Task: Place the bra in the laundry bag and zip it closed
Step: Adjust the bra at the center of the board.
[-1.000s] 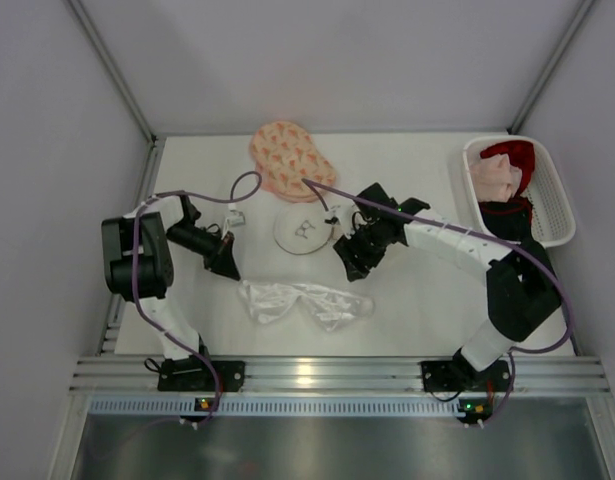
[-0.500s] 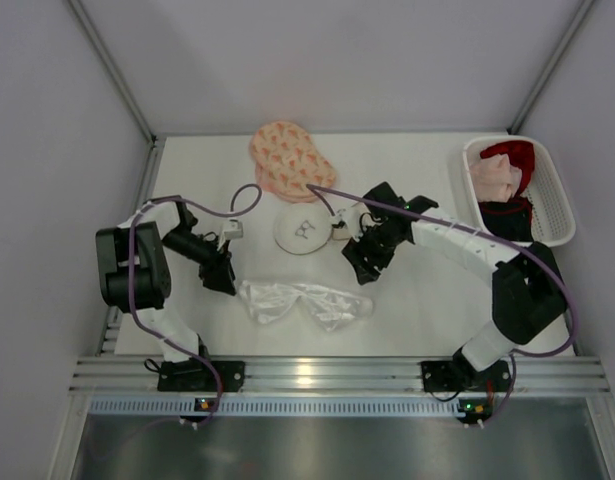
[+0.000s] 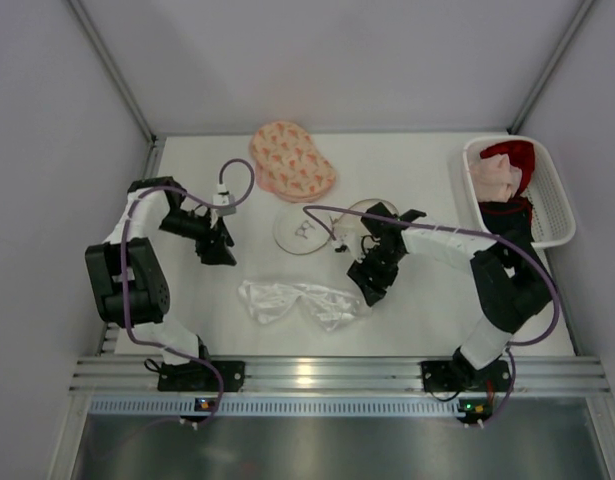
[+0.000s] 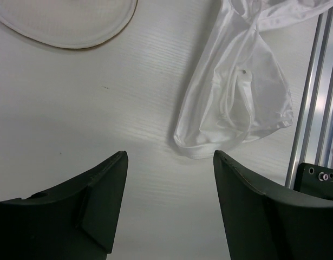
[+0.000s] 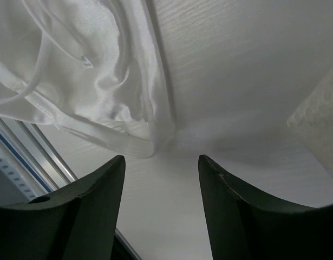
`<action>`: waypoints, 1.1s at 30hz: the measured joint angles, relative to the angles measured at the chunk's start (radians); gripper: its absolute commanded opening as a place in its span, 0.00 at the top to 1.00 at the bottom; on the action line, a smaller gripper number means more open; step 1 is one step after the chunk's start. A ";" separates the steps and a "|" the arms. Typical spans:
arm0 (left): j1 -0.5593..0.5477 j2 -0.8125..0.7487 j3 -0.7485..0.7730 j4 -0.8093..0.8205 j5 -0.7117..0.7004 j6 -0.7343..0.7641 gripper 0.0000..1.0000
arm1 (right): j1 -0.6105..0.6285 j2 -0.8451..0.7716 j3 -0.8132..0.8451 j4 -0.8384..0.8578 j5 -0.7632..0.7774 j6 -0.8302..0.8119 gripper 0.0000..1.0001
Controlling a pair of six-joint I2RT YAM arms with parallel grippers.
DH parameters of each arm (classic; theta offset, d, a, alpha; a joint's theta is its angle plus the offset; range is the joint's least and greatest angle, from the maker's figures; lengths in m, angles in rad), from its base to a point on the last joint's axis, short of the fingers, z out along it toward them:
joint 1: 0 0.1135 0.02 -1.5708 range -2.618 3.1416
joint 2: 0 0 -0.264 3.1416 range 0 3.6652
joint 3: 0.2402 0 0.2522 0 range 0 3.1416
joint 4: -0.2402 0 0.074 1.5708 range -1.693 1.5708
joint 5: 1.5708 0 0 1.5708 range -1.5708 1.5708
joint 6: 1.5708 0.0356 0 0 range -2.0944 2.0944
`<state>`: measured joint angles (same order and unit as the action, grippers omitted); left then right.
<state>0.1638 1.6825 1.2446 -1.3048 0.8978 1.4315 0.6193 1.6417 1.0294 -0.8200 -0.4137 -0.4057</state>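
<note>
Between the left gripper (image 3: 222, 257) and right gripper (image 3: 373, 292), both spread wide and empty, the bra (image 3: 305, 303) lies seemingly awaiting a two-ended lift.

A white plastic basket (image 3: 552, 205) stood at the far right corner of the table (image 3: 427, 170), holding a red garment (image 3: 512, 155), a pale pink one (image 3: 492, 180) and something dark (image 3: 502, 210), while a pink patterned fabric piece (image 3: 292, 160) lay flat near the far edge, well apart from the basket, and an aluminium rail (image 3: 317, 372) ran along the near edge
</note>
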 measured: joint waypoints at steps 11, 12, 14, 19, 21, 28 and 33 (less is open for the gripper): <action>0.002 -0.053 0.016 0.003 0.003 -0.030 0.30 | 0.019 0.085 0.006 0.063 0.008 -0.010 0.85; 0.005 -0.053 0.016 0.004 0.004 -0.039 0.30 | 0.022 0.086 0.006 0.065 0.007 -0.011 0.89; 0.015 -0.053 0.016 0.004 0.008 -0.055 0.31 | 0.027 0.082 0.006 0.065 -0.001 -0.010 1.00; 0.041 -0.053 0.016 0.005 0.022 -0.083 0.31 | 0.027 0.018 0.007 0.049 -0.024 0.006 1.00; 0.049 -0.053 0.016 0.007 0.026 -0.092 0.29 | 0.027 -0.019 0.020 0.032 -0.037 0.017 1.00; 0.053 -0.089 -0.036 0.035 0.025 -0.117 0.26 | 0.032 -0.065 0.134 0.001 -0.117 0.082 1.00; 0.057 -0.104 -0.077 0.050 0.019 -0.125 0.27 | 0.076 -0.043 0.207 -0.010 -0.187 0.137 1.00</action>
<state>0.2207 1.5787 1.1671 -1.2549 0.9173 1.3067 0.6952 1.5990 1.2362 -0.8303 -0.6003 -0.2684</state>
